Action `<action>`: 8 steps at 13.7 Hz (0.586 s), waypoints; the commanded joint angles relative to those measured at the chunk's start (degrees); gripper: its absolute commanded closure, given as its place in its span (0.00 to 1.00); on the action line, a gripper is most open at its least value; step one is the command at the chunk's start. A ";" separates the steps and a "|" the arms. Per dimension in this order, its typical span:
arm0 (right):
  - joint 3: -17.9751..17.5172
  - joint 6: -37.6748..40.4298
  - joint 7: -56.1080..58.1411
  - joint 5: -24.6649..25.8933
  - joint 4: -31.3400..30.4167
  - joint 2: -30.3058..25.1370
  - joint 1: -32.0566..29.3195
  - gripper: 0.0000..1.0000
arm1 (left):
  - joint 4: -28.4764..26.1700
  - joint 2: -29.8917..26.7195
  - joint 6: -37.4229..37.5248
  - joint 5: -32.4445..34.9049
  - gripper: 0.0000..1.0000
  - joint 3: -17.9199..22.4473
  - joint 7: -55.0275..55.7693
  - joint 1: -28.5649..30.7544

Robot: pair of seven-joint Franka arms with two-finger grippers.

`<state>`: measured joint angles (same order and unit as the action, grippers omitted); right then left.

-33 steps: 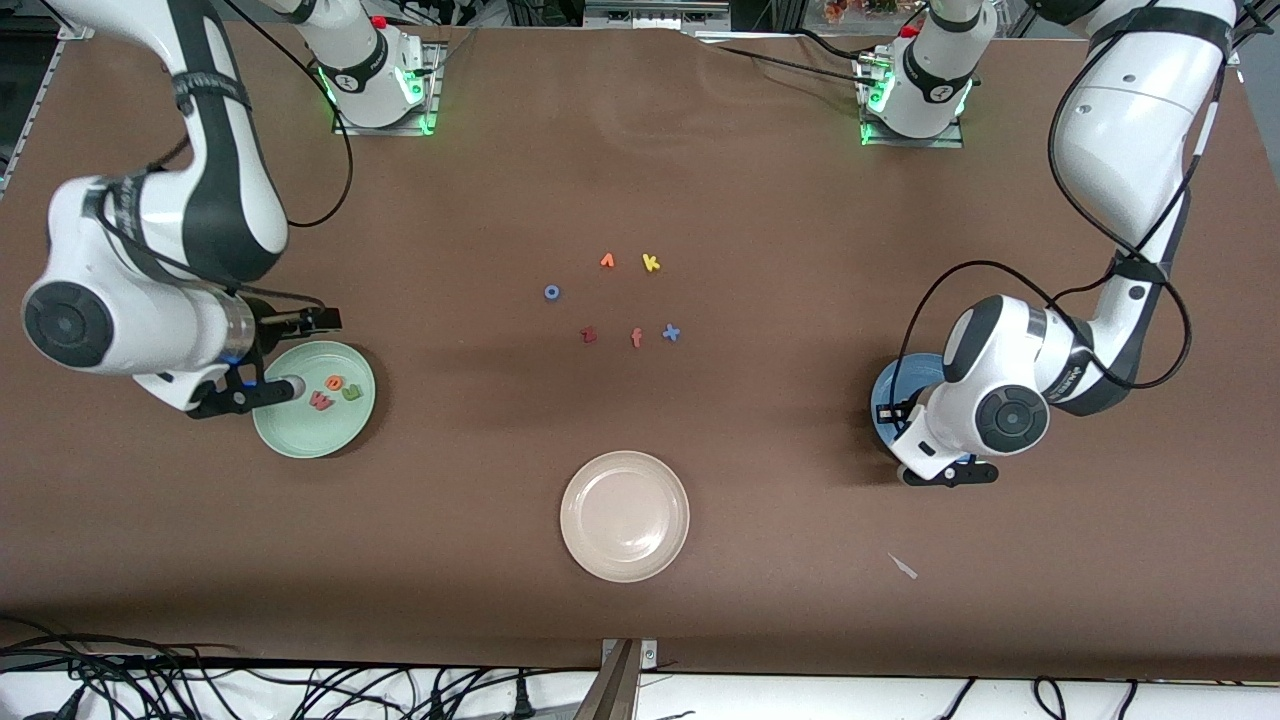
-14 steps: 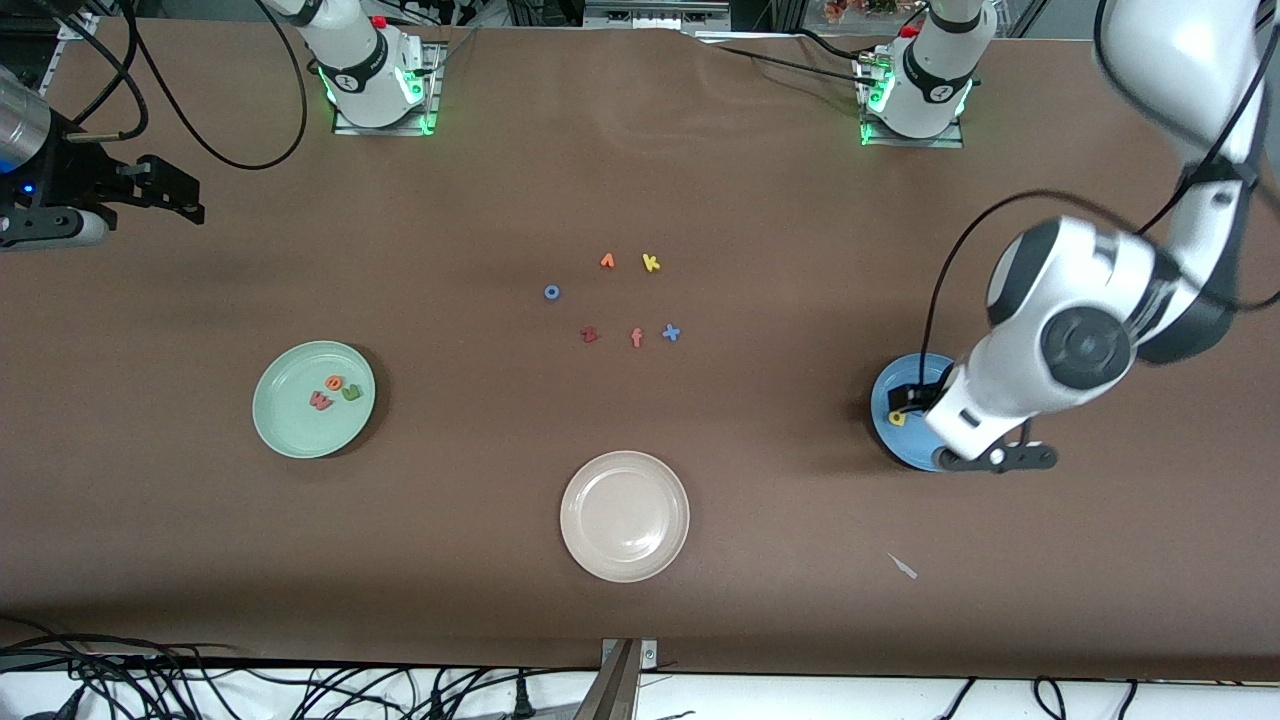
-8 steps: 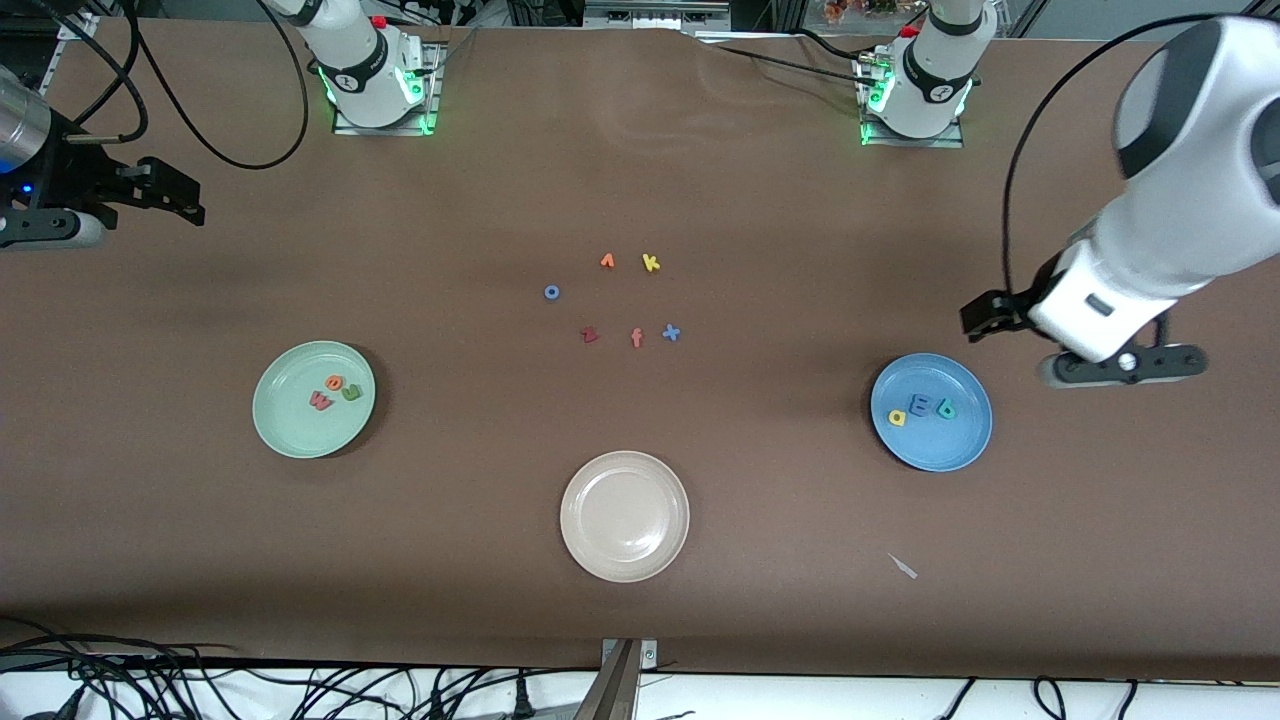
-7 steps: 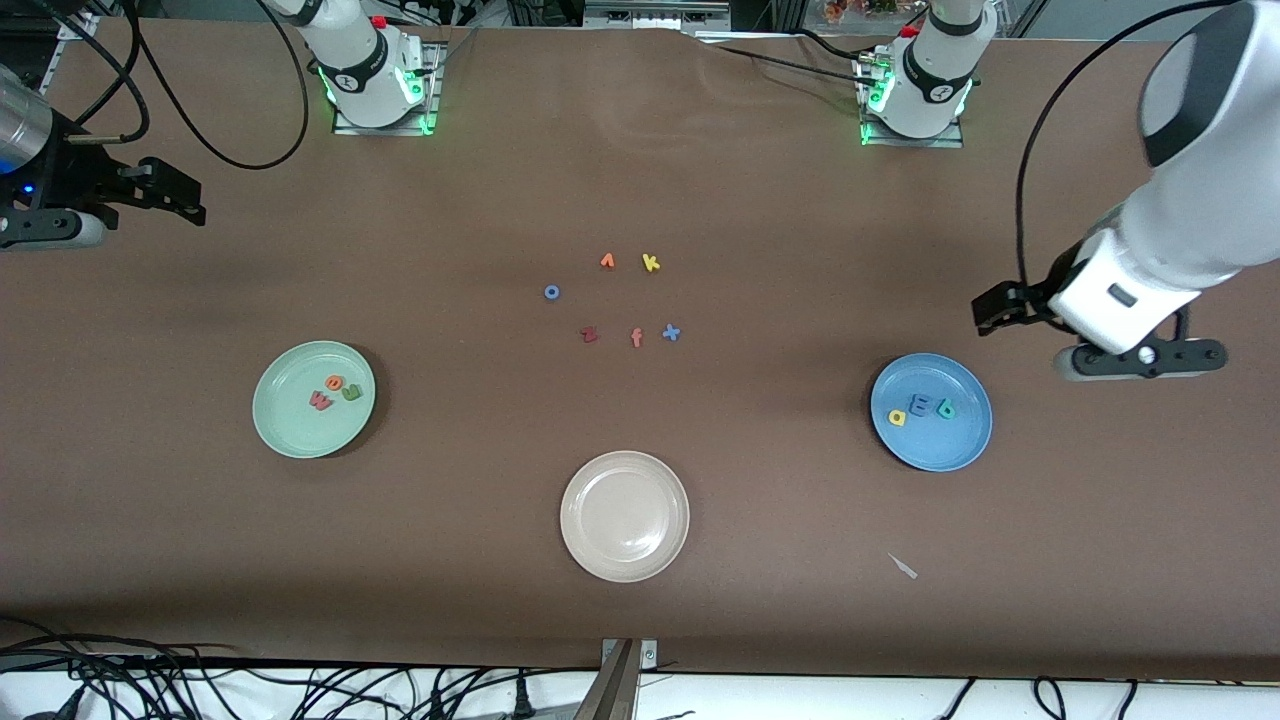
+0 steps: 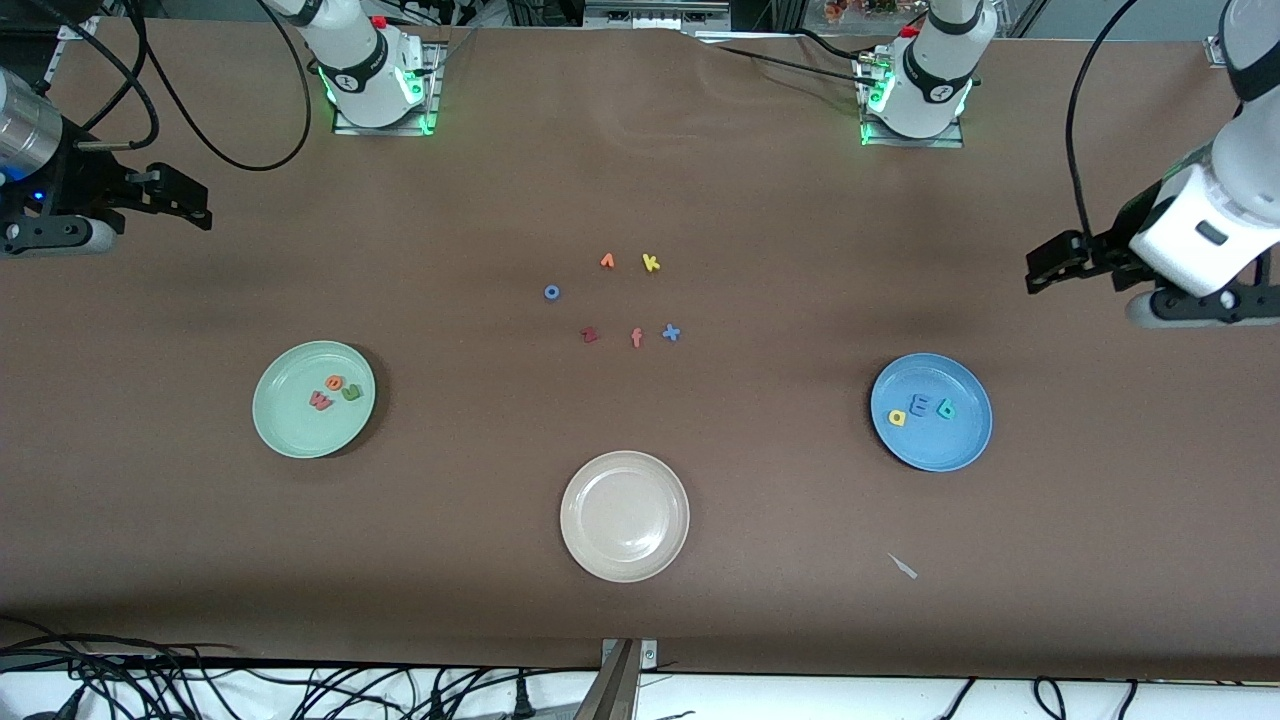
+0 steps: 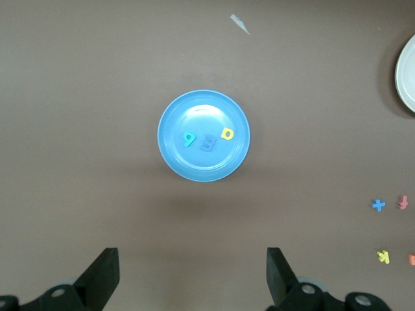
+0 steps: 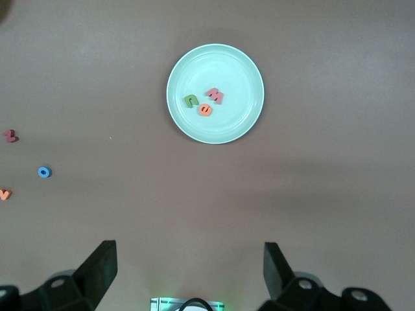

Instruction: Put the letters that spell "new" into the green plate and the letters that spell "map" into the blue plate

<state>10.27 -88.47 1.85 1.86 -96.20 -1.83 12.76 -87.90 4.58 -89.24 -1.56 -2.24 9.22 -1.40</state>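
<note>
Left gripper [image 5: 1075, 268], fingers [image 6: 104, 275] spread wide and empty, hangs over the tabletop's edge at the left arm's end. Right gripper [image 5: 165, 200], likewise spread and empty, hangs over the edge at the right arm's end. The right arm waits; the left is still rising and withdrawing.

The letters that spell "map" [image 5: 921, 408], yellow, blue and teal, lie in a row in the blue plate [image 5: 960, 445]. The letters that spell "new" [image 5: 335, 391], olive, orange and pinkish-red, cluster in the green plate [image 5: 290, 430].

Judged light, soft, compressible foam; best pinched across a flat stroke from above. Both words appear sorted.
</note>
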 commanded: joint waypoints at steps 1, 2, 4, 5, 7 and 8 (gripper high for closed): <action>0.02 1.02 -0.88 -0.10 1.45 0.60 -0.10 0.00 | -5.53 -4.66 -2.43 -2.58 0.00 3.39 -1.66 -1.24; 0.02 0.93 -0.88 -0.10 1.45 0.60 -0.10 0.00 | -5.53 -4.84 -2.34 -2.23 0.00 2.86 -1.66 -1.15; 0.10 0.93 -0.79 -0.10 1.45 0.60 -0.10 0.00 | -5.53 -4.84 -2.26 -1.79 0.00 0.85 -1.83 0.60; 0.10 0.93 -0.79 -0.10 1.45 0.60 -0.10 0.00 | -5.53 -4.84 -2.25 0.57 0.00 -1.08 -1.83 2.18; 0.10 0.93 -0.79 -0.10 1.45 0.60 -0.10 0.00 | -5.62 -5.37 -1.90 2.87 0.00 -5.13 -1.75 4.29; 0.10 0.93 -0.79 -0.10 1.45 0.60 -0.10 0.00 | -5.70 -5.54 -1.90 2.79 0.00 -5.14 -2.01 4.21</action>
<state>10.35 -88.46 1.80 1.86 -96.19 -1.82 12.74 -91.84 1.03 -90.39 -0.25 -5.66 8.35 1.39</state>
